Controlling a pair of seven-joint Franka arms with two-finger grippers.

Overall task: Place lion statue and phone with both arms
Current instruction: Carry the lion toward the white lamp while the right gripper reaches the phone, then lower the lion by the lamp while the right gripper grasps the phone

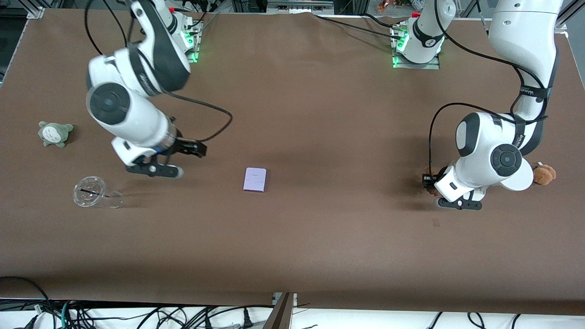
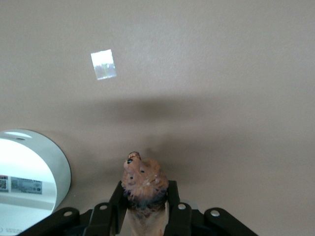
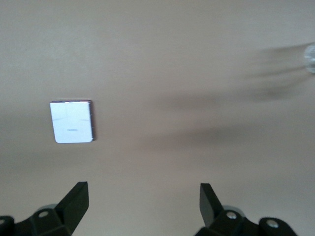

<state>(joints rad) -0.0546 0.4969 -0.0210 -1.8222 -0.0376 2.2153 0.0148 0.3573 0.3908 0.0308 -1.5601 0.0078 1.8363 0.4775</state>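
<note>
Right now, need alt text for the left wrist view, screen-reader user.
The left gripper is shut on the lion statue, the reddish-brown head poking up between the black fingers above the brown table. A patch of shiny tape lies flat on the table as a small pale rectangle, and a white round base shows at the edge.

The phone [image 1: 255,179] lies flat near the middle of the bench [image 1: 320,114], with bare cloth on all its sides; the right hand [image 1: 194,148] hangs spread wide over bare bench between the cup [image 1: 93,193] and the phone, nothing between it and the phone; the cup stands upright toward the right arm's end, nearer the front camera than the grey plush [image 1: 55,133]; both sit well apart from the phone. At the left arm's end the left hand [image 2: 143,209] is clamped on the lion [image 2: 142,184] low over the bench; the white stand [image 1: 518,178] and tan plush [image 1: 545,174] crowd just beside it; toward the phone the bench lies open.
</note>
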